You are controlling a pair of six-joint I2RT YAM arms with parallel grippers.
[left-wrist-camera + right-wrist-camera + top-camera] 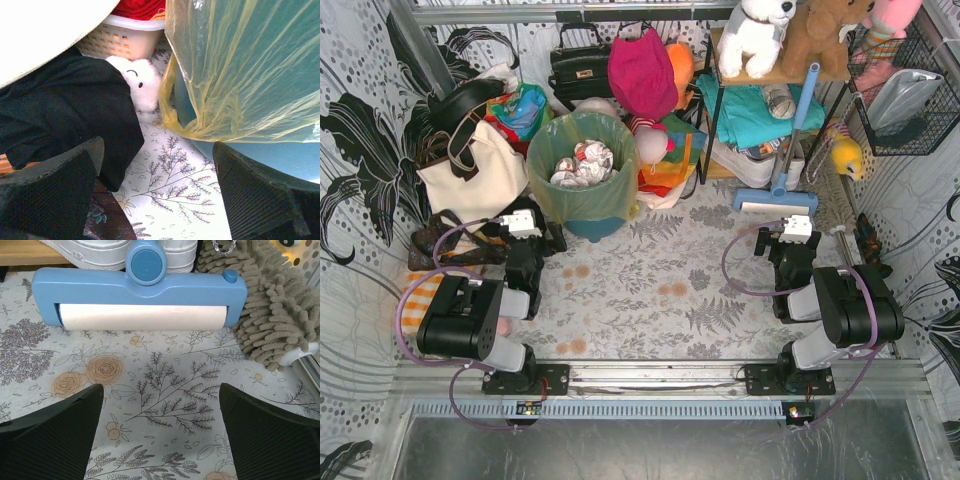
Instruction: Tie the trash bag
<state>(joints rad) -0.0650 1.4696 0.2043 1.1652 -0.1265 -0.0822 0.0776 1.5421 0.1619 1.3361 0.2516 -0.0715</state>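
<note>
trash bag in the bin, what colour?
The trash bag is translucent yellow-green, clearest in the left wrist view.

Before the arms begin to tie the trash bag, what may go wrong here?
The trash bag is thin and folded over the teal bin; jaws may pinch the rim too, or tear the film.
Crumpled trash sits near the top and may spill.
The cream tote bag stands beside the left arm; its straps may snag.
</note>
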